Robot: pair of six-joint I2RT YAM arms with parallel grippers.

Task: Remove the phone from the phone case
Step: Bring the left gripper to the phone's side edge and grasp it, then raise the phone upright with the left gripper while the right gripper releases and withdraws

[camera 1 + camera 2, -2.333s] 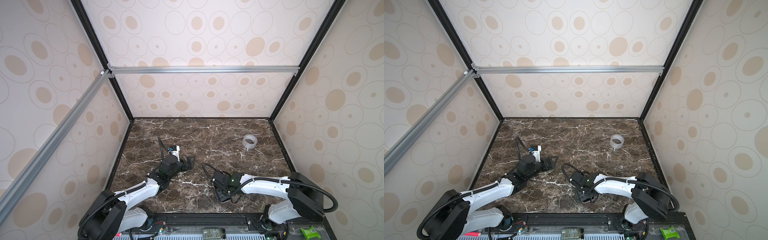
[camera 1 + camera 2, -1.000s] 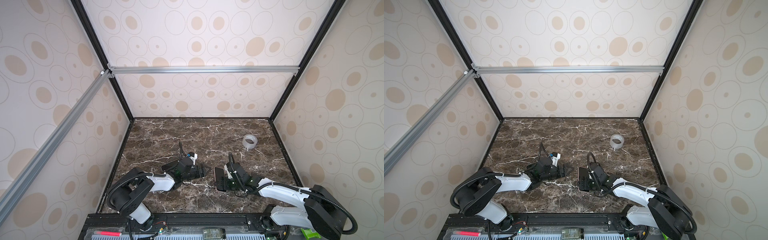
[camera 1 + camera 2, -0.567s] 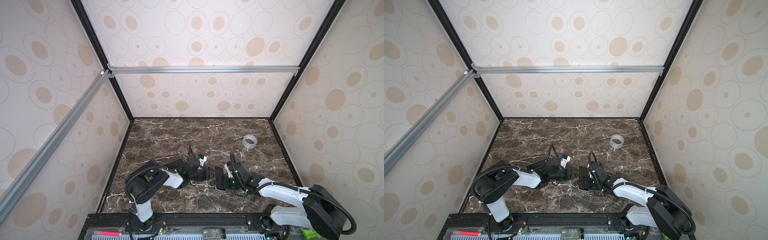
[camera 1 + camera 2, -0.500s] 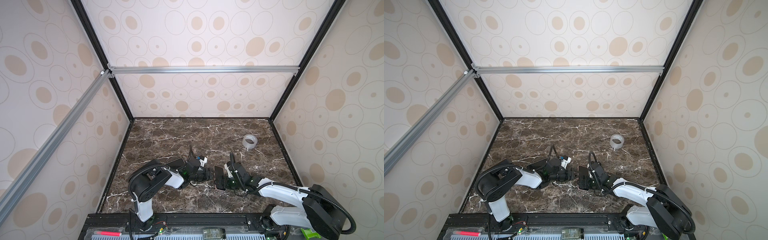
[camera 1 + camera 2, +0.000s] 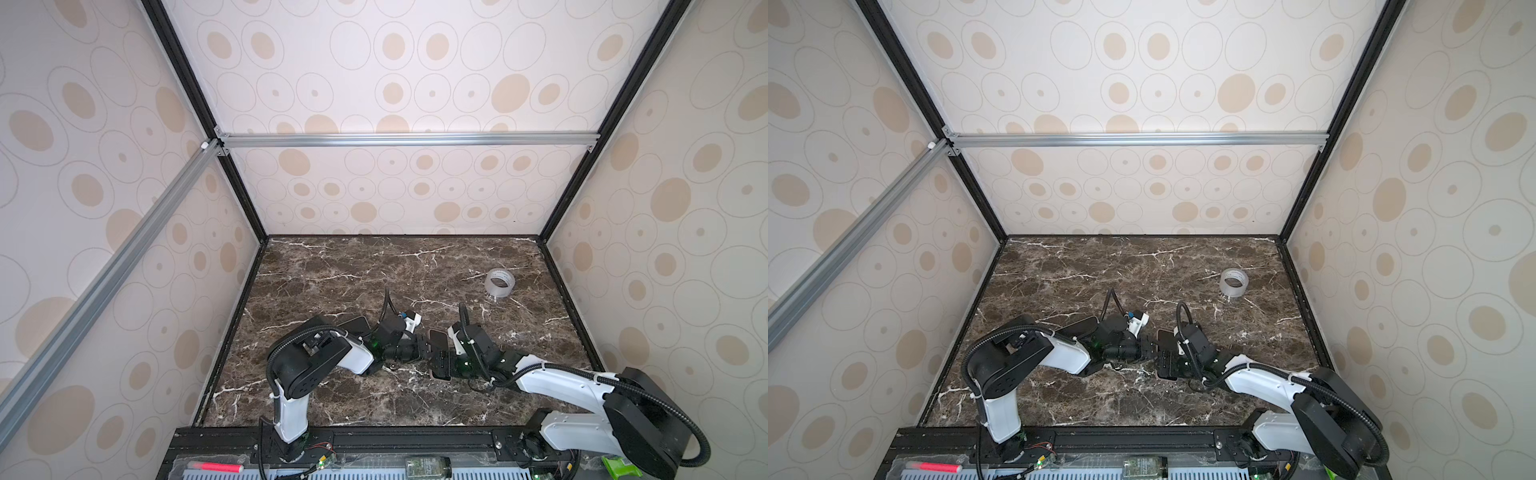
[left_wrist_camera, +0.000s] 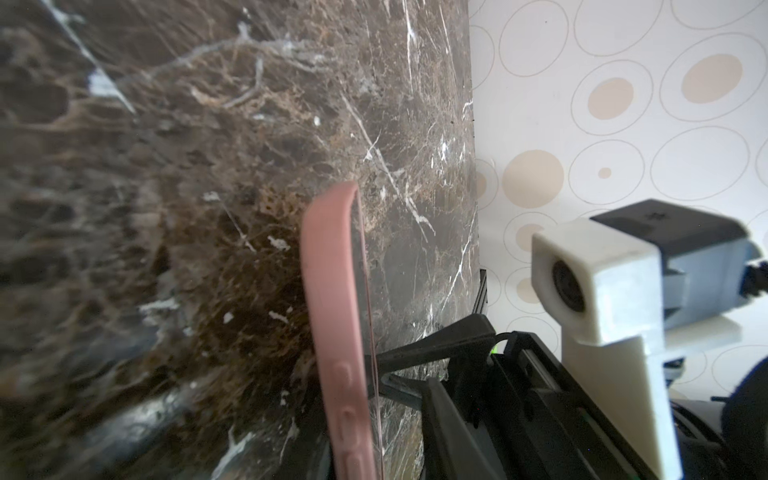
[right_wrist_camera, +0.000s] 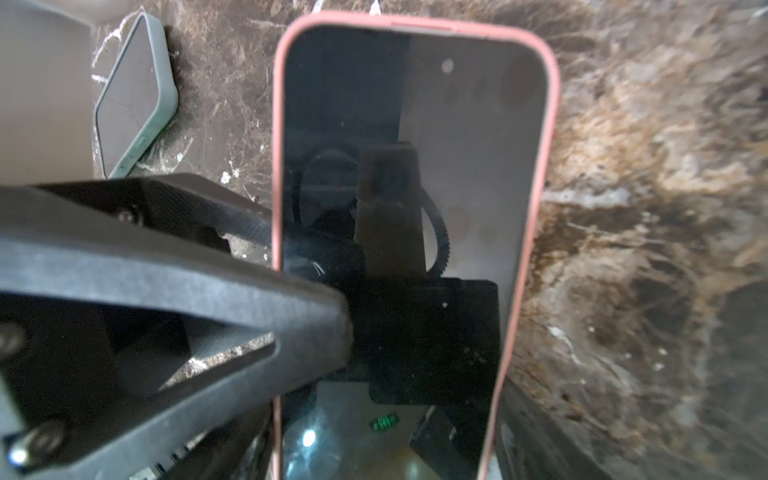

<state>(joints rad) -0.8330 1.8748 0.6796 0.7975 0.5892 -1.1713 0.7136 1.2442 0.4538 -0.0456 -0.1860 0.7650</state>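
My left arm, which a couple of seconds ago reached out over the left half of the table [image 5: 332, 270], has folded back and swung toward the middle. My left gripper [image 5: 423, 348] now meets the phone [image 5: 438, 338], which it was well apart from before. One of its fingers [image 7: 249, 316] now lies across the edge of the screen [image 7: 457, 166]. My right gripper [image 5: 446, 368] has carried the phone a little farther from the table's front edge, and my right arm now lies stretched out longer behind it.
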